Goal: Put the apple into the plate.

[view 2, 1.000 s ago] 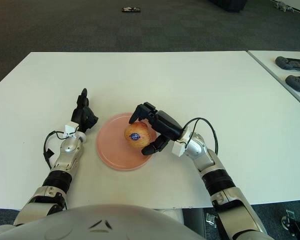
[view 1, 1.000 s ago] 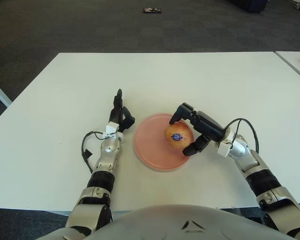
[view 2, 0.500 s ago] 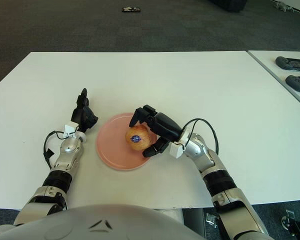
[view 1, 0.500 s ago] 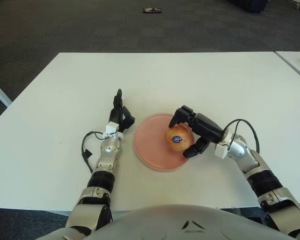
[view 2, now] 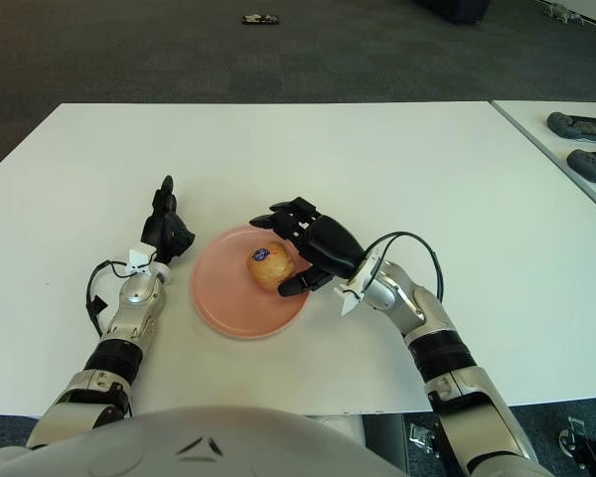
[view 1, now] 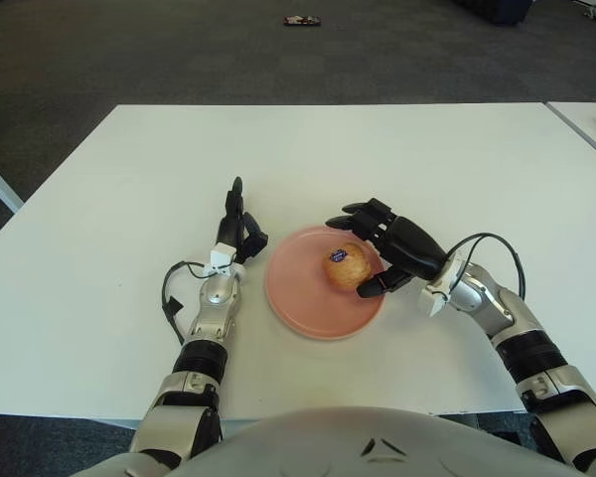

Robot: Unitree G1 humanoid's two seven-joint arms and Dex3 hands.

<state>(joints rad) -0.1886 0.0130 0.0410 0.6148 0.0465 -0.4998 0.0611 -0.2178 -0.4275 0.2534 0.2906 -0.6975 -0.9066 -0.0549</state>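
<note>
A yellow-red apple (view 1: 348, 266) with a blue sticker lies on the pink plate (view 1: 296, 293) in the middle of the white table. My right hand (view 1: 382, 248) is just right of the apple, fingers spread open around it, no longer gripping it. My left hand (view 1: 235, 231) is held above the table left of the plate, fingers relaxed and holding nothing. The same shows in the right eye view, with the apple (view 2: 268, 266) on the plate (view 2: 219, 293).
The white table (view 1: 129, 179) has free room all around the plate. A second table with dark devices (view 2: 581, 144) stands at the far right. A small dark object (view 1: 301, 20) lies on the floor beyond the table.
My right hand opened its fingers, letting the apple go. The apple rolled so its sticker faces up and left. The left hand has not moved.
</note>
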